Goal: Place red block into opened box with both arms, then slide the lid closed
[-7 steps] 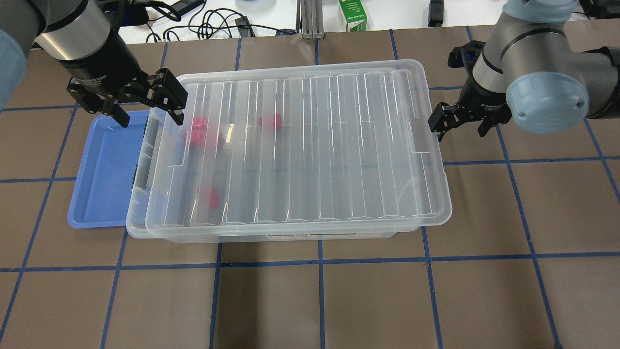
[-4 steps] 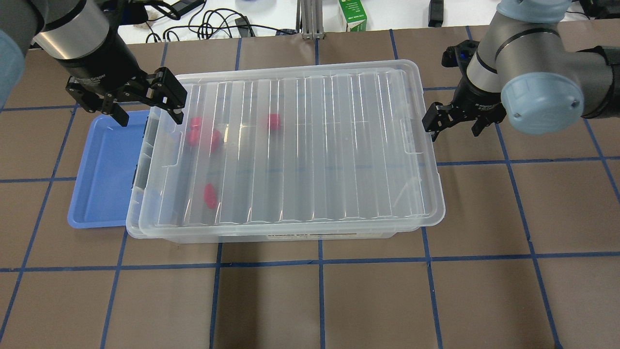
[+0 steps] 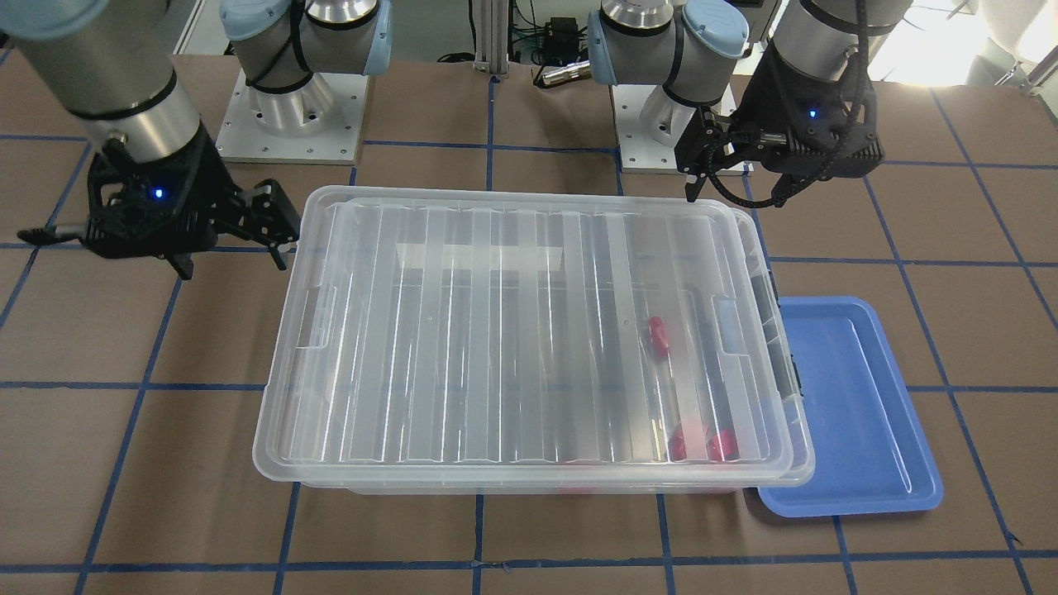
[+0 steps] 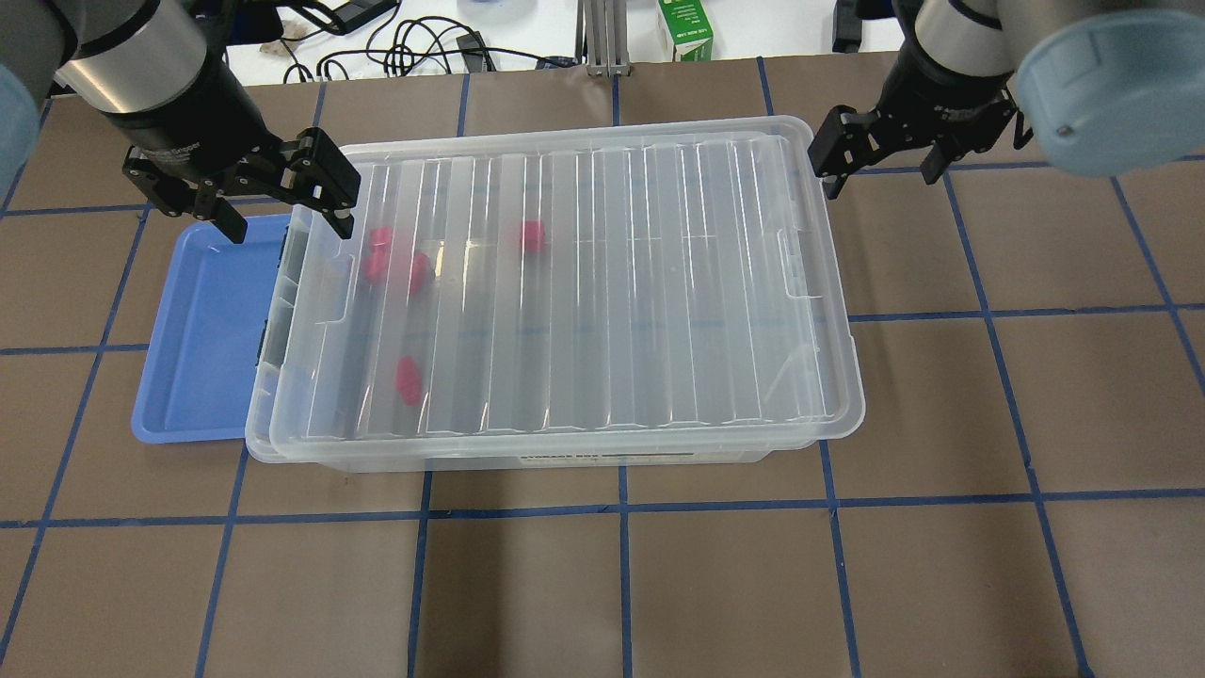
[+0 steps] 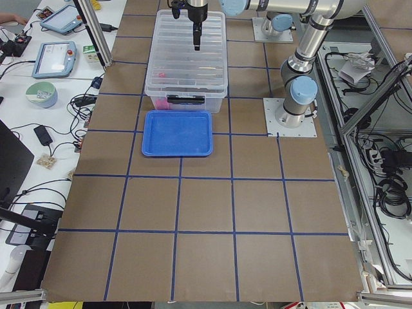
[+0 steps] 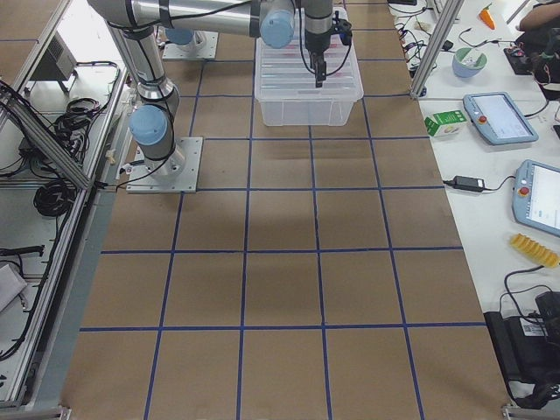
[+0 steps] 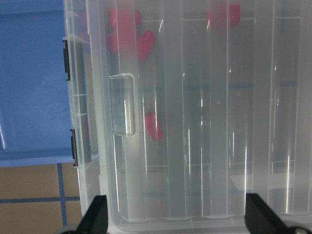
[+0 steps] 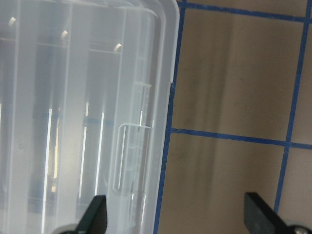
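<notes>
Overhead exterior put us in the closing stretch: the red block (image 4: 409, 379) lay inside the box (image 4: 565, 460), with three other blocks (image 4: 395, 266) farther back, all of them blurred under the ribbed lid (image 4: 612, 282). The lid covered nearly the whole box but sat skewed. We could see a strip of the box rim bare at the end beside the blue tray (image 4: 198, 330), and the lid's opposite near corner hung out past the wall. The left gripper (image 4: 290, 226) hovered at the far corner by the tray, jaws spread wide and holding nothing. The right gripper (image 4: 883, 174) stood just off the lid's other far corner, also wide and empty. We judged the placing done and the slide not yet finished. The next move was the right gripper lifting away, leaving the lid where it was. The left wrist camera gave us what the overhead blurred: a lid tab (image 7: 122, 105), the dark clips (image 7: 73, 146) on the box end, and the uncovered strip between them. From the right wrist camera we got only the lid's far end and bare table (image 8: 234, 73), with no contact at all. Both side views were too small for us to judge the jaws.
</notes>
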